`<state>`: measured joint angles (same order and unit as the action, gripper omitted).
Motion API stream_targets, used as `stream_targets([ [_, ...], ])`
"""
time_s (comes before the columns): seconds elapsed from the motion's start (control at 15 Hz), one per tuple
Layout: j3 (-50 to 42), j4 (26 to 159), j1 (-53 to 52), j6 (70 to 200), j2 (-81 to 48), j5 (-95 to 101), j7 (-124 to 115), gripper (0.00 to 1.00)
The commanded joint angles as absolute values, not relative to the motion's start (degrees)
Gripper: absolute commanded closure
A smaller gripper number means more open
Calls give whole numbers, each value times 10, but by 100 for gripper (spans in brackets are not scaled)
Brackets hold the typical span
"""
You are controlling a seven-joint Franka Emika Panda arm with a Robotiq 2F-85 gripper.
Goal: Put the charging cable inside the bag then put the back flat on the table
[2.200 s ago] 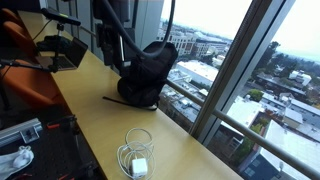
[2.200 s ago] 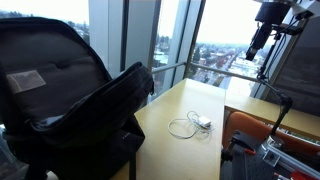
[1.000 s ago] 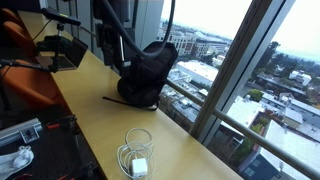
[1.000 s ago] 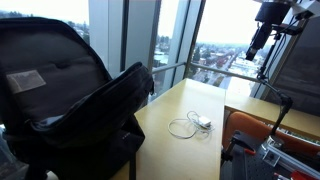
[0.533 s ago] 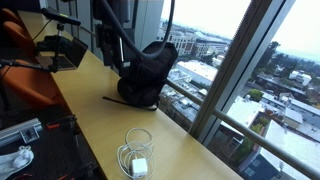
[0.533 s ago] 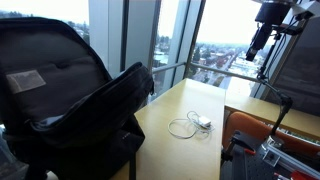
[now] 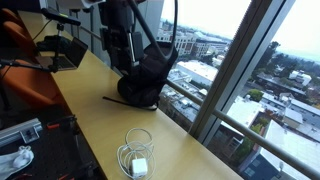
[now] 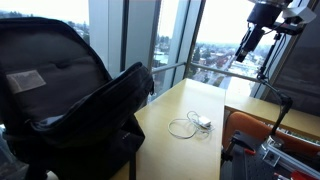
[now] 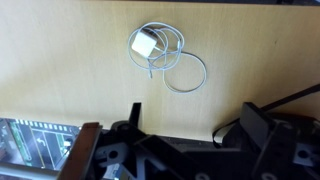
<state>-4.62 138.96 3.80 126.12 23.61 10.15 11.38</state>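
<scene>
**White charging cable (image 9: pixel 172 62) lay on the table while the Robotiq gripper (image 9: pixel 191 108) hung wide and empty**

In the wrist view the thin white cord sat in loose overlapping loops on the pale wooden table (image 9: pixel 60 60). Its square white plug brick (image 9: pixel 146 45) lay at the edge of the coil. The two dark fingers (image 9: pixel 131 112) came in from the bottom of that view, spread far apart with only bare tabletop between them and nothing in their grasp. They were clear of the cable, not touching it.

Both exterior views showed the coil (image 7: pixel 135 154) (image 8: pixel 189 125) lying flat out on the tabletop, well apart from the black fabric backpack (image 7: pixel 150 75). The backpack stood upright by the tall glass window (image 7: pixel 230 60). Seen close in an exterior view, the backpack (image 8: pixel 70 100) was unzipped, its front panel fallen forward, with a pale grey label (image 8: pixel 27 80) showing on the inner wall.

The gripper (image 8: pixel 243 50) hung high above the table in an exterior view. From the opposite side the robot arm (image 7: pixel 120 35) seemed to overlap the backpack's dark shape, so its fingers could not be made out there. An orange chair (image 7: pixel 25 60) stood beside the table.
</scene>
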Motion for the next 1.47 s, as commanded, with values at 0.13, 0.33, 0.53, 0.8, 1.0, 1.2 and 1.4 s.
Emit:
stream_targets([
  [0.13,-70,1330,49,1334,113,102,135,0],
  [0.33,-79,1299,64,1331,47,107,121,0],
  [0.53,-92,1277,79,1332,-10,99,136,0],
  [0.8,-99,1241,101,1341,-86,54,164,0],
  [1.0,-88,1213,119,1362,-140,1,209,0],
  [1.2,-80,1183,127,1373,-191,-20,220,0],
  [1.4,-78,1163,127,1367,-230,-7,199,0],
])
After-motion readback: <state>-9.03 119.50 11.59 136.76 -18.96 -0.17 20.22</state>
